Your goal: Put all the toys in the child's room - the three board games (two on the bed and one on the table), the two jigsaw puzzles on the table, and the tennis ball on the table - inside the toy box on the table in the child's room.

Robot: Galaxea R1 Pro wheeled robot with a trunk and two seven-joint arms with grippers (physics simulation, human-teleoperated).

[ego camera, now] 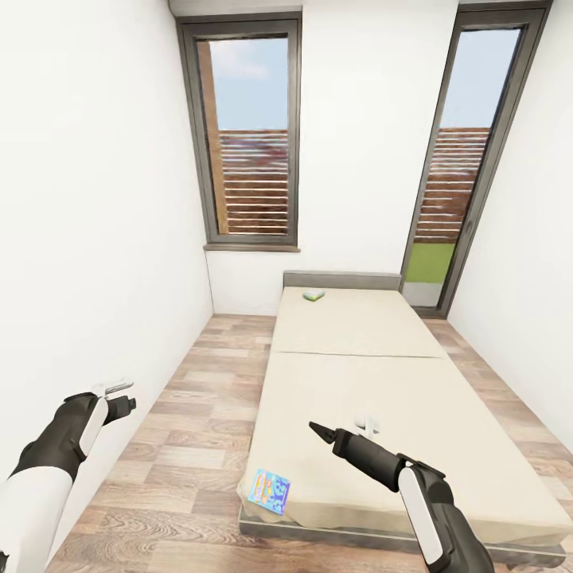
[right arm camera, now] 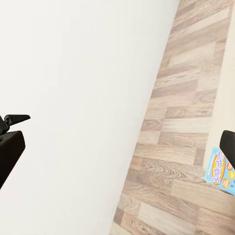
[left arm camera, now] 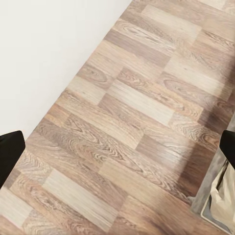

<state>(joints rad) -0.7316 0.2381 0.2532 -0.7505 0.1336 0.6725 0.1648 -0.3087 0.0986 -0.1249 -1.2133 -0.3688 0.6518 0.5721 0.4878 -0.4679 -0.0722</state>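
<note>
Your blue game [ego camera: 269,488] lies flat on the near left corner of the bed [ego camera: 414,414], its edge right at the mattress rim, above the dark frame. From the right wrist camera the same blue game [right arm camera: 220,172] shows at the edge of the picture, next to the wood floor [right arm camera: 181,127]. A second game [ego camera: 313,295], white-green, sits far off at the head of the bed, near the grey headboard [ego camera: 342,279] and left of centre. The two are well apart, with the bare beige mattress between them.

Your right gripper [ego camera: 317,430] hangs over the near part of the mattress, pointing left towards the bed's left edge, up and to the right of the blue game and not touching it. Its dark tip looks narrow in the head view, while the right wrist camera shows its fingers [right arm camera: 11,147] at opposite edges of the picture, so the jaws stand wide apart with nothing between them.

Your left gripper [ego camera: 119,395] is out over the floor [ego camera: 199,398] beside the left wall [ego camera: 95,199], well away from the bed. In the left wrist view its fingers [left arm camera: 10,152] also sit at opposite edges, so those jaws are spread wide and empty, with floorboards beneath and the bed's corner [left arm camera: 220,200] at one side.

Two tall windows [ego camera: 251,131] stand in the far wall.
</note>
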